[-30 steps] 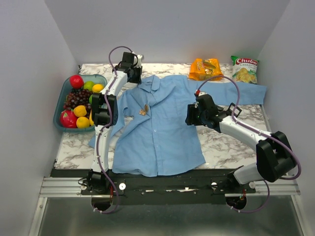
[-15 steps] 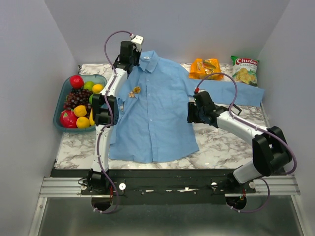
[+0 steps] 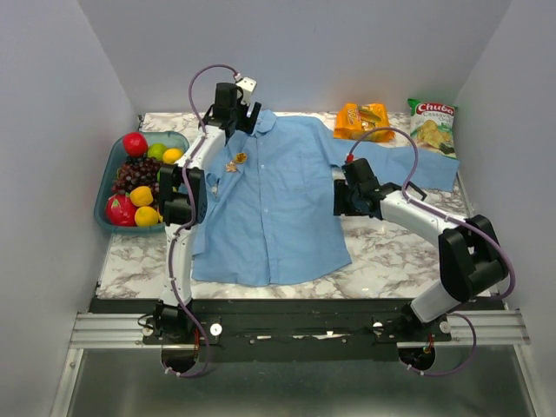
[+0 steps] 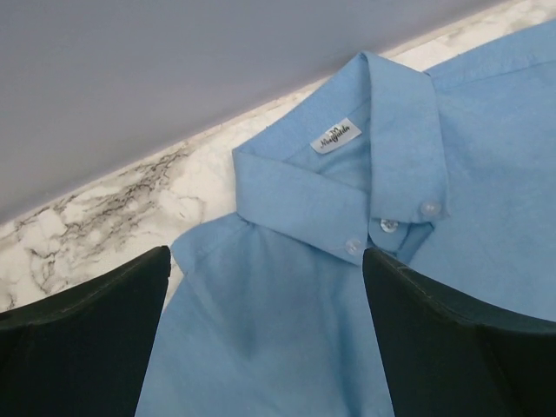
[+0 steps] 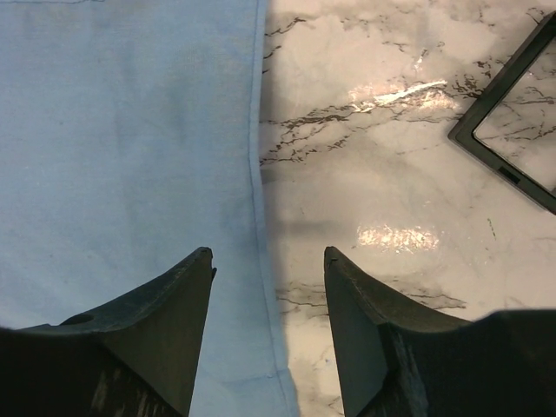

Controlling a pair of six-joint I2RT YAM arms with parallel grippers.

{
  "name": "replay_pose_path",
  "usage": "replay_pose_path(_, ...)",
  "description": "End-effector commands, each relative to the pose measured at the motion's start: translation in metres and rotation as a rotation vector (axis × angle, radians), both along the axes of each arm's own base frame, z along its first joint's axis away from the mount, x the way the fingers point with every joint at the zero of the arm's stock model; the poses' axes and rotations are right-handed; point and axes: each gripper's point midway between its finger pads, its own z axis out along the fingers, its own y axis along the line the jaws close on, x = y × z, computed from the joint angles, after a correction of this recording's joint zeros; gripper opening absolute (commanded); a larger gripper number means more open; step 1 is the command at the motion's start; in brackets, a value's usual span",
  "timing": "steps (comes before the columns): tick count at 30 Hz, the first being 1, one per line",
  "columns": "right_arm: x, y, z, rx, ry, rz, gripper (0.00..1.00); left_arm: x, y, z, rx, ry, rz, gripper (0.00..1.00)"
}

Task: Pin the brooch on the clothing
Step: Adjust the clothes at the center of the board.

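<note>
The clothing [image 3: 278,208], a light blue shirt, lies front up across the marble table, its collar [image 4: 330,200] toward the back wall. The brooch [image 3: 236,160], tiny and orange-gold, sits on the shirt's chest, left of the button row. My left gripper [image 3: 246,115] hovers open over the collar; in the left wrist view its gripper [image 4: 265,256] straddles bare cloth below the collar buttons. My right gripper [image 3: 340,200] stands open at the shirt's right side. In the right wrist view the gripper [image 5: 268,254] spans the shirt's side edge [image 5: 259,217] and holds nothing.
A teal bowl of fruit [image 3: 143,178] stands at the table's left. An orange snack bag [image 3: 363,121] and a Chuba crisp bag [image 3: 432,122] lie at the back right. A black square frame [image 5: 512,130] sits on the marble right of the right gripper.
The left gripper pulled the collar toward the back, straightening the shirt, then opened and let it go. The brooch moved back with the cloth. The right gripper barely shifted.
</note>
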Motion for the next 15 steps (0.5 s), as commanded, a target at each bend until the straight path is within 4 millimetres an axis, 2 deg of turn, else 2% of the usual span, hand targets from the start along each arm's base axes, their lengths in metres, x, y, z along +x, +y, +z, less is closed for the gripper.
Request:
replay_pose_path(1,-0.013,-0.008,-0.022,-0.022,0.082,-0.016,0.61,-0.033,0.007,0.08,-0.038,-0.041,0.069,0.99)
replay_pose_path(3,-0.018,-0.005,-0.028,-0.006,0.104,-0.013,0.6,-0.043,0.017,0.075,-0.042,0.007,0.132,0.99)
replay_pose_path(5,-0.025,-0.002,-0.036,0.015,0.133,-0.001,0.59,-0.061,0.03,0.061,-0.029,0.078,0.192,0.99)
replay_pose_path(10,-0.031,0.009,-0.045,0.063,0.159,0.041,0.57,-0.103,0.057,0.021,-0.058,0.21,0.305,0.99)
replay_pose_path(15,-0.033,0.01,-0.055,0.073,0.18,0.035,0.57,-0.128,0.079,-0.008,0.003,0.301,0.391,0.99)
